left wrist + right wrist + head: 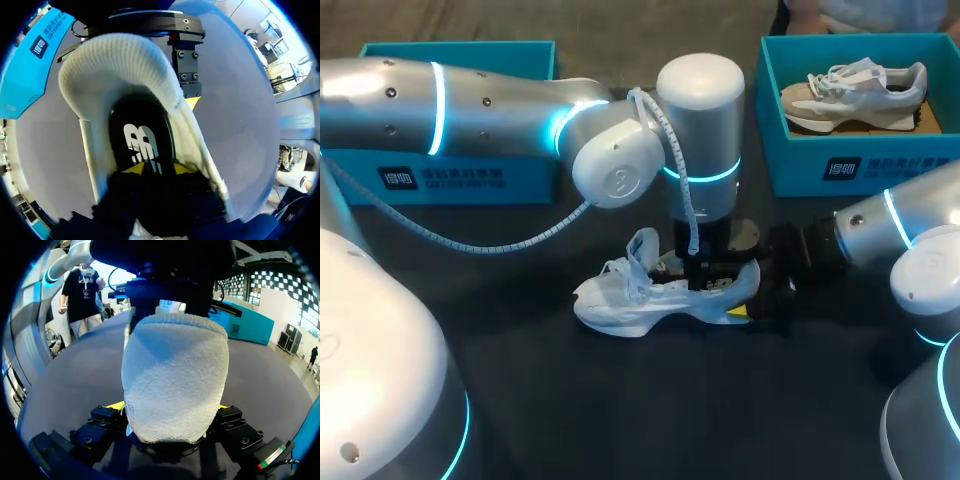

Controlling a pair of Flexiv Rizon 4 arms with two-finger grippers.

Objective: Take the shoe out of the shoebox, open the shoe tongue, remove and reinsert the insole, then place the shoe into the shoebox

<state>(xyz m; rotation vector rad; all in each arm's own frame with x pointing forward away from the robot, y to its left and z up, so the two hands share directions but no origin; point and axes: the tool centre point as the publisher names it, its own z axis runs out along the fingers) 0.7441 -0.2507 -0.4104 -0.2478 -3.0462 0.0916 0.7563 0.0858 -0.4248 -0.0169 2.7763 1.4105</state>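
Likely a robotics lab: arms (470, 100) over table (620, 410)

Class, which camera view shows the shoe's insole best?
Left wrist view: it looks down into the shoe onto the black insole. The head view shows the shoe from outside; the right wrist view only its heel, insole hidden.

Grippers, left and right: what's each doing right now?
Left gripper: open, tips inside the shoe, over the insole.
Right gripper: shut on the shoe's heel.

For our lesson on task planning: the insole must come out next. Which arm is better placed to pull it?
Left, likely: the left tool is inside the shoe, at the insole; the right tool clamps the heel.
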